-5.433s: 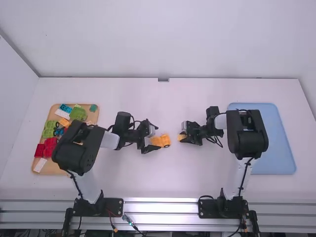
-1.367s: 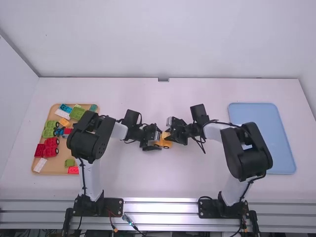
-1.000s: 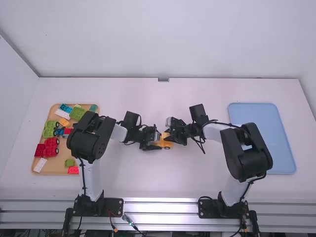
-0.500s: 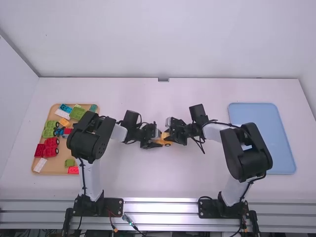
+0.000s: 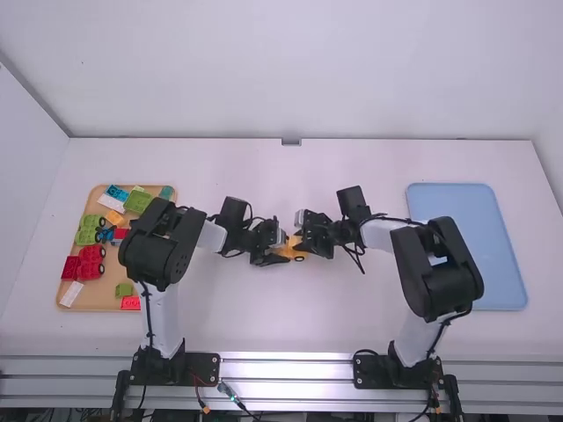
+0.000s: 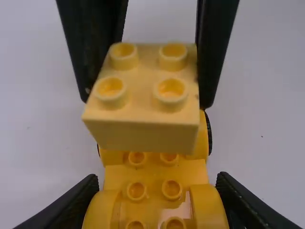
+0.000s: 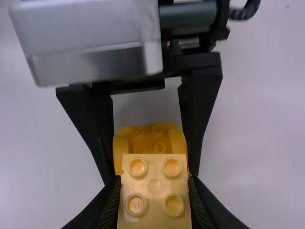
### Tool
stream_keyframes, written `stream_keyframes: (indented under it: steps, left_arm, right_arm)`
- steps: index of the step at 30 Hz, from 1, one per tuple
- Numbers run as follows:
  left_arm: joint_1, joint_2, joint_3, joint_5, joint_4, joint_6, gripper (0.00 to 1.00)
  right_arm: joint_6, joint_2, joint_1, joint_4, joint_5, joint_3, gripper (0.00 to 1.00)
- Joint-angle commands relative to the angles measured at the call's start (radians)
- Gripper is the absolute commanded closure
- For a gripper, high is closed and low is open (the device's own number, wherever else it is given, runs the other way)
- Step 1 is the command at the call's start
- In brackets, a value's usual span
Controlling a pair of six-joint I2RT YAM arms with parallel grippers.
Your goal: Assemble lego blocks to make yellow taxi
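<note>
In the high view, near the middle of the white desk [image 5: 352,308], an orange-yellow plastic wheeled car base [image 5: 301,251] is held by the left gripper [image 5: 284,250]; close beside stands the right gripper [image 5: 300,237]. In the left wrist view, the base is gripped by the left jaws, parted to its width. In the right wrist view, a pale-yellow, square, four-stud plastic block [image 7: 154,185] is clamped between the right jaws, parted to the block's width.

White table [image 5: 281,325], tan tray [image 5: 98,296] at left, blue tray [image 5: 479,229] at right
</note>
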State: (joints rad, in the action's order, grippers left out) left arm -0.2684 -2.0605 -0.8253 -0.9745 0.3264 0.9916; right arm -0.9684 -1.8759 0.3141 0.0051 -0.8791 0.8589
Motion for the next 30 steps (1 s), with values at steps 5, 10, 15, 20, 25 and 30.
stream_keyframes:
  steps: [5, 10, 15, 20, 25, 30]
  left_arm:
    - [-0.006, -0.019, 0.012, 0.037, -0.045, 0.037, 0.47]
    - [-0.006, -0.019, 0.012, 0.048, -0.045, 0.037, 0.47]
    - [-0.006, -0.019, 0.012, 0.05, -0.037, 0.027, 0.47]
    - [-0.007, -0.019, 0.012, 0.048, -0.041, 0.027, 0.47]
    - [-0.007, -0.019, 0.012, 0.048, -0.069, 0.038, 0.48]
    - [-0.007, -0.019, 0.012, 0.049, -0.076, 0.038, 0.48]
  right_arm:
    - [-0.051, -0.015, -0.001, -0.027, 0.021, -0.004, 0.92]
    - [-0.061, -0.015, 0.008, -0.003, 0.014, -0.033, 0.93]
    - [-0.049, -0.015, -0.002, 0.095, 0.009, -0.08, 0.93]
    - [0.003, -0.015, -0.007, 0.174, 0.013, -0.12, 0.92]
    - [-0.004, -0.015, -0.006, 0.173, 0.013, -0.123, 0.92]
    - [-0.004, -0.015, -0.005, 0.168, 0.012, -0.126, 0.92]
